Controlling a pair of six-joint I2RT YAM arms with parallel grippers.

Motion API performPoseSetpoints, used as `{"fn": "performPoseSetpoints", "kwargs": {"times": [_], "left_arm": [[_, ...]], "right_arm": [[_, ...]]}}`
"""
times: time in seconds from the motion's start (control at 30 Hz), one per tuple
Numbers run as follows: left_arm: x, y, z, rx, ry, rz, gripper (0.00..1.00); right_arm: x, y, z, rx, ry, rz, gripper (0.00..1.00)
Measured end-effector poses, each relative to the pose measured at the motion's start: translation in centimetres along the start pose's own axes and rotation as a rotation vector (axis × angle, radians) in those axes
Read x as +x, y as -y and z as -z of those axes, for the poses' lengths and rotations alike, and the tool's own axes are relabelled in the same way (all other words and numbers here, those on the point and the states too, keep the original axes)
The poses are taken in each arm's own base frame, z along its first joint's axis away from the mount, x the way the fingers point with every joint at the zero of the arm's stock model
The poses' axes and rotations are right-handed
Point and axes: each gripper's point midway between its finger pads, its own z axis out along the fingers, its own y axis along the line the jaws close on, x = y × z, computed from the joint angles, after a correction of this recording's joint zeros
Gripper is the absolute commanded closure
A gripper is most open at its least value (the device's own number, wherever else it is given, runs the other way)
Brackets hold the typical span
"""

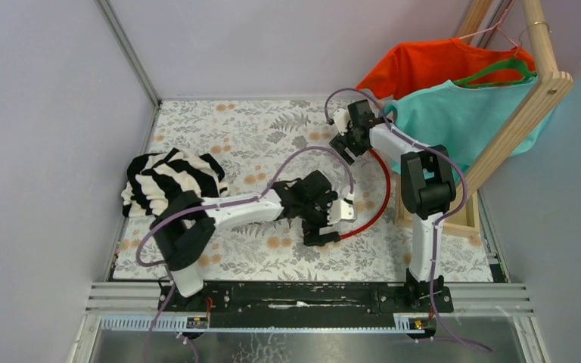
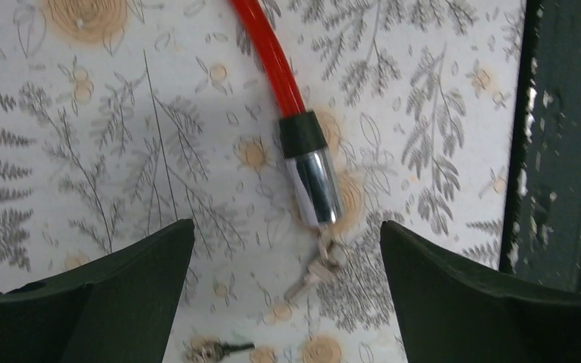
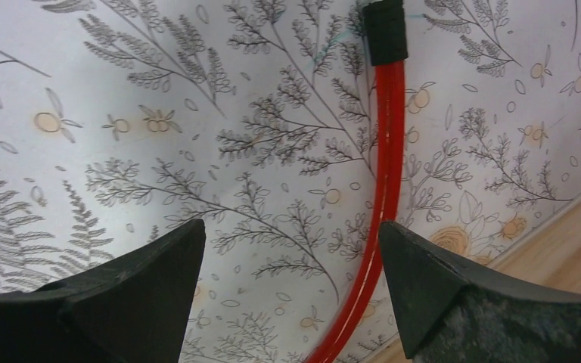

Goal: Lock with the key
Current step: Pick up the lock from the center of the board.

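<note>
A red cable lock (image 1: 382, 200) curves across the floral mat (image 1: 234, 136). In the left wrist view its black collar and chrome end (image 2: 312, 185) lie between and ahead of my open left fingers. A blurred silver key (image 2: 315, 270) lies touching the tip of that chrome end, and a second key (image 2: 213, 350) lies nearer the camera. My left gripper (image 2: 287, 224) (image 1: 331, 223) is open and empty above them. My right gripper (image 3: 291, 224) (image 1: 346, 140) is open and empty. It hovers over the cable (image 3: 384, 181), which passes just inside its right finger, below another black collar (image 3: 384, 32).
A striped black-and-white cloth (image 1: 170, 181) lies at the mat's left. A wooden rack (image 1: 514, 144) with an orange shirt (image 1: 431, 64) and a teal shirt (image 1: 461, 113) stands at the right; its base (image 3: 567, 242) is near my right gripper. The black front rail (image 2: 567, 144) is close to my left gripper.
</note>
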Motion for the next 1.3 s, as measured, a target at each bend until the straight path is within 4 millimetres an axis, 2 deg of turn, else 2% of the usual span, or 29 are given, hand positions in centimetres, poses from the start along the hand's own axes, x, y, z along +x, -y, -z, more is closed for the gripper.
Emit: {"fn": "performPoseSetpoints", "kwargs": {"times": [0.17,0.33,0.4,0.6,0.7,0.8,0.9,1.1,1.2,1.3], "left_arm": [[-0.6,-1.1,-2.7,-0.006,-0.023,-0.017,0.01],[0.6,-1.0,-4.4,0.009,-0.066,-0.013,0.06],[0.8,-0.7,-4.8,0.017,-0.073,-0.017,0.14],[0.9,-0.1,-5.4,0.041,-0.076,-0.052,0.56],[1.3,0.1,-5.4,0.063,-0.086,-0.087,0.66],[1.7,0.3,-5.1,0.072,-0.095,-0.123,0.67],[3.1,1.5,-3.9,0.093,-0.119,-0.137,0.68],[5.6,4.4,-0.8,0.141,-0.16,-0.15,0.68],[6.3,5.2,0.0,0.156,-0.166,-0.165,0.68],[7.1,5.8,0.2,0.174,-0.179,-0.176,0.67]], "right_arm": [[0.4,1.4,-0.2,0.004,-0.012,-0.005,0.09],[0.4,3.0,0.0,0.005,-0.005,-0.027,0.11],[0.2,3.5,-0.2,0.0,0.0,-0.036,0.11],[1.0,3.7,-2.0,-0.038,-0.024,-0.053,0.13],[1.3,3.5,-2.4,-0.058,-0.029,-0.057,0.14],[1.5,3.5,-2.4,-0.072,-0.027,-0.061,0.15],[1.7,3.0,-2.3,-0.089,-0.021,-0.064,0.17],[3.8,-0.2,-0.8,-0.191,-0.039,-0.097,0.26],[4.8,-1.9,-0.1,-0.244,-0.047,-0.12,0.31],[5.2,-2.3,0.2,-0.246,-0.04,-0.124,0.39]]}}
